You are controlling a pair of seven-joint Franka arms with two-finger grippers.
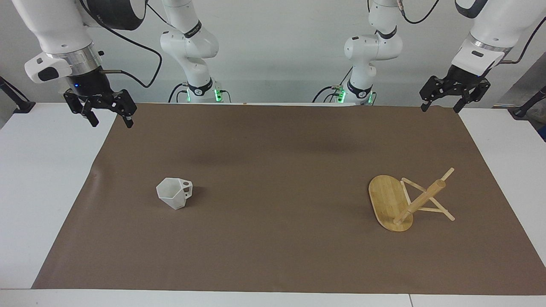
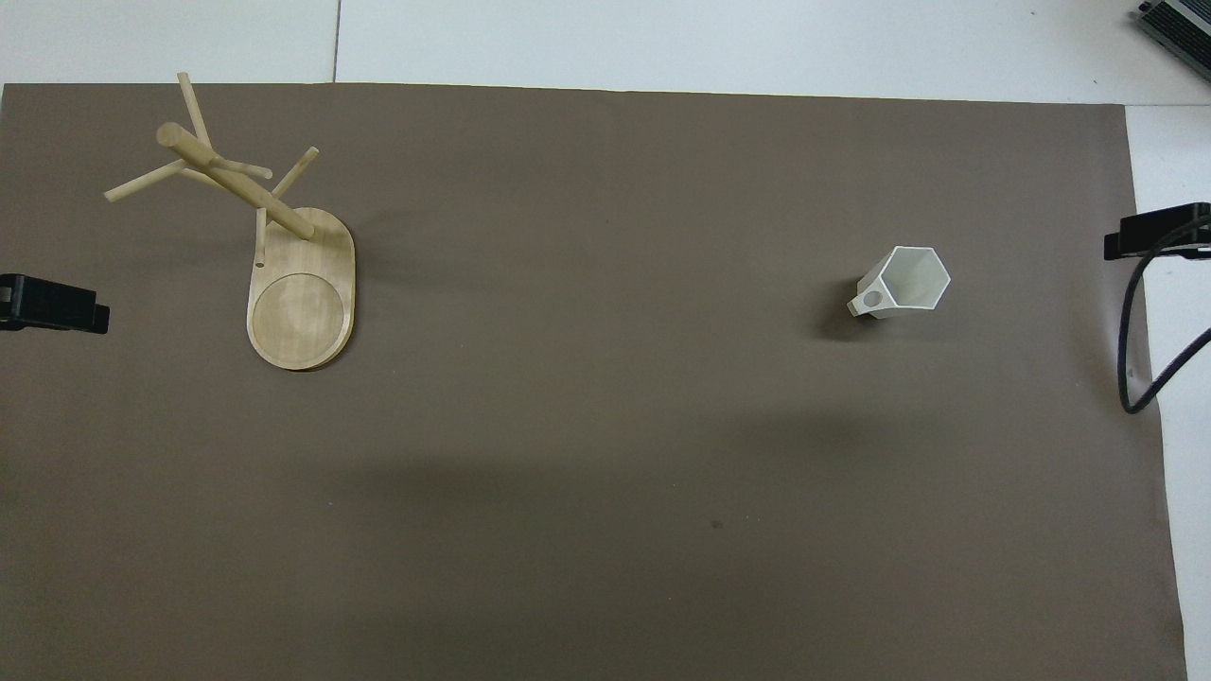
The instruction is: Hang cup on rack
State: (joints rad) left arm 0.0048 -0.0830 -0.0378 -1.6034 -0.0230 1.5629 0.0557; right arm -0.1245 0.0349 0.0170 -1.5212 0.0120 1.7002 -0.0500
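The right gripper (image 1: 108, 115) hangs with jaws wide apart and empty, over the mat's (image 1: 273, 145) edge at the right arm's end, its arm coming steeply down from above. The cup (image 1: 174, 193) sits upright on the mat below it, well apart and farther from the robots, handle turned toward the rack (image 1: 409, 200). The rack stands upright on its oval base toward the left arm's end. The left gripper (image 1: 441, 104) hangs over the mat's edge at the left arm's end, jaws spread and empty, wrist tilted. No readable writing shows.
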